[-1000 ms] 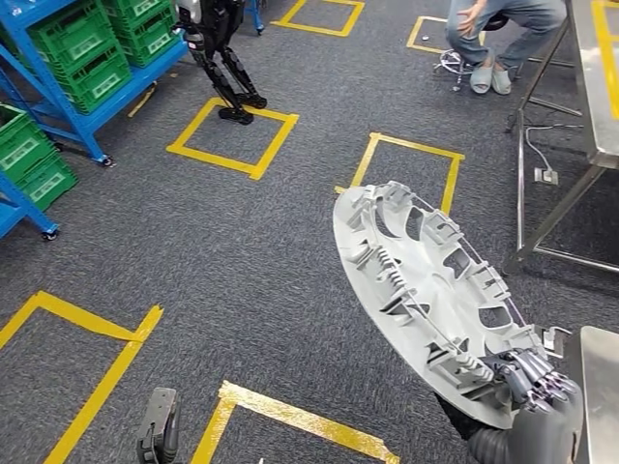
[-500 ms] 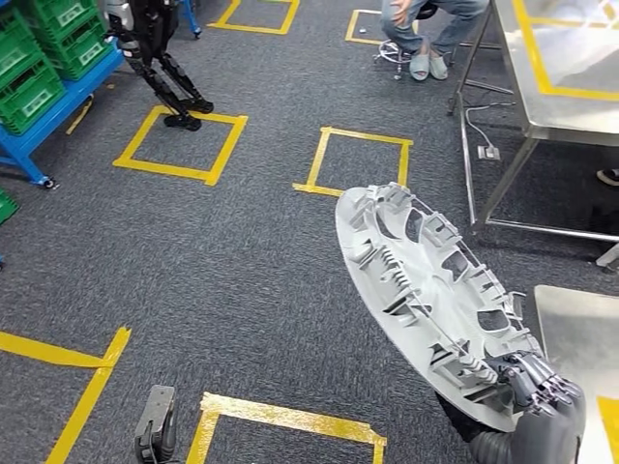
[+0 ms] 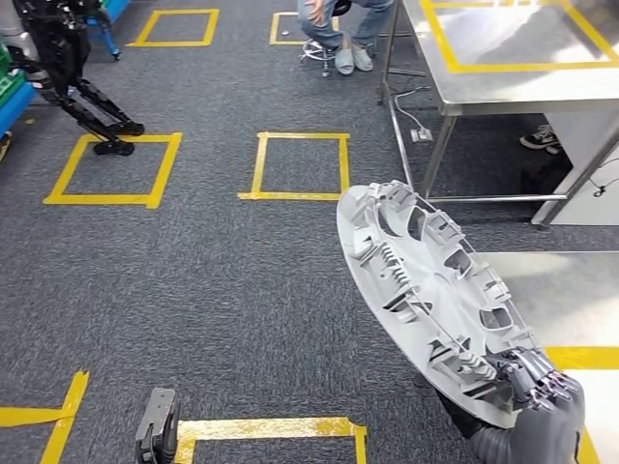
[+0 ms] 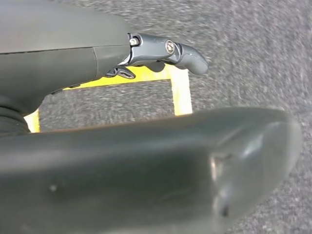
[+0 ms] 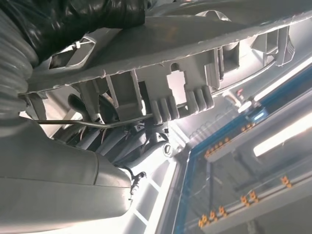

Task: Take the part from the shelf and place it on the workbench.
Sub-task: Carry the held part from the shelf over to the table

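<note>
The part is a large grey round wheel cover [image 3: 424, 290], tilted, with its ribbed inner side facing me. My right hand [image 3: 537, 382] grips it by its lower rim at the lower right of the head view. In the right wrist view the cover's clips and wire ring [image 5: 176, 44] lie across my right hand [image 5: 55, 185], whose fingers are curled round the rim. My left hand [image 3: 157, 430] hangs low over the carpet and holds nothing; in its wrist view the left hand [image 4: 147, 161] has its fingers [image 4: 165, 48] straight. A steel workbench [image 3: 511, 77] stands ahead on the right.
A second steel surface [image 3: 562, 290] with yellow tape lies close on the right, behind the cover. Yellow tape squares [image 3: 299, 164] mark the grey carpet. Another dark legged robot [image 3: 66, 68] stands far left. A seated person [image 3: 339, 29] is at the far end.
The whole picture has shifted left, so my view has turned right: the blue shelves have almost left the frame and more of the workbench has come in. The cover stays in my right hand.
</note>
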